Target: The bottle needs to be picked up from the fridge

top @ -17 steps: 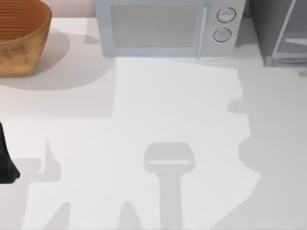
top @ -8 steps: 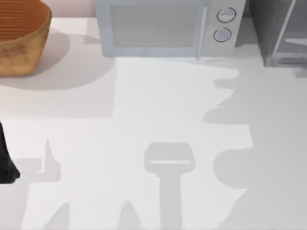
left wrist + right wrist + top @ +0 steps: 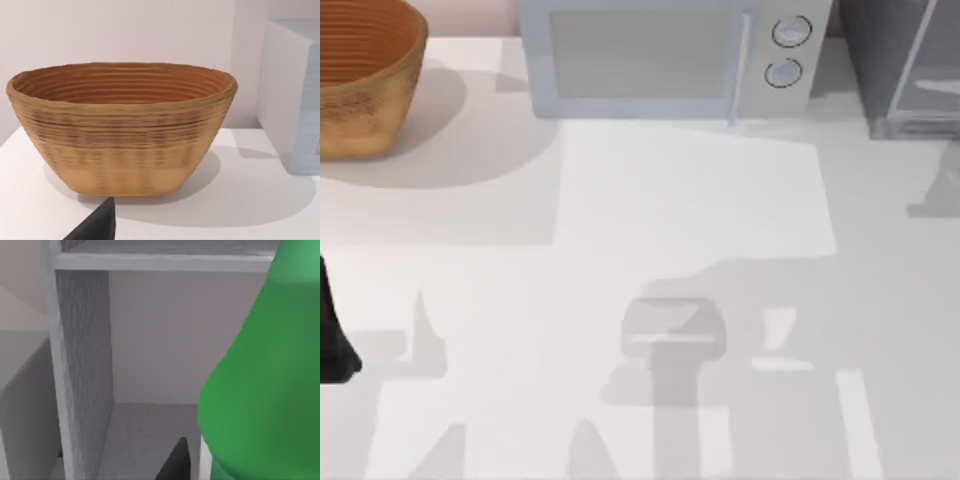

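Right wrist view: the green bottle looms close in front of the fridge's grey shelves, overlapping the upper shelf's front edge.
One dark finger tip of the right gripper sits just beside the bottle; whether the fingers grip it I cannot tell. From the top, the fridge stands at the bench's far right, beside the microwave; the wicker basket is far left. Left arm is parked at the left edge, fingers' state unclear.
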Motion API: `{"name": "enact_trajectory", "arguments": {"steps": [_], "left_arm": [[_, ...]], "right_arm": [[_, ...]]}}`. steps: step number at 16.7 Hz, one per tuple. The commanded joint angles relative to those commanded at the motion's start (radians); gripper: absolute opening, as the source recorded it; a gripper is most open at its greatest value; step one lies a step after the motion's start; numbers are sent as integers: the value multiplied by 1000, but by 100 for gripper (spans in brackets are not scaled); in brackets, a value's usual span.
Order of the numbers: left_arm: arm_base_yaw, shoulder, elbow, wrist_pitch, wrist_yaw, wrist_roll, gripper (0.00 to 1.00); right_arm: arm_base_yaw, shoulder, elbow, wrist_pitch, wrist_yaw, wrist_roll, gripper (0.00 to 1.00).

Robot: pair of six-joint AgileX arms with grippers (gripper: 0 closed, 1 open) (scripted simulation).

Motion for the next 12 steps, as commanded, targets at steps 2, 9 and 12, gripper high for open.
{"name": "enact_trajectory", "arguments": {"steps": [2, 9, 12], "left_arm": [[0, 0, 0, 0, 0, 0, 100], [0, 0, 0, 0, 0, 0, 100], [0, 0, 0, 0, 0, 0, 100]], "right_arm": [[29, -202, -103, -114, 26, 3, 0], [131, -890, -425, -472, 116, 8, 0], [163, -1073, -506, -566, 144, 5, 0]]}}
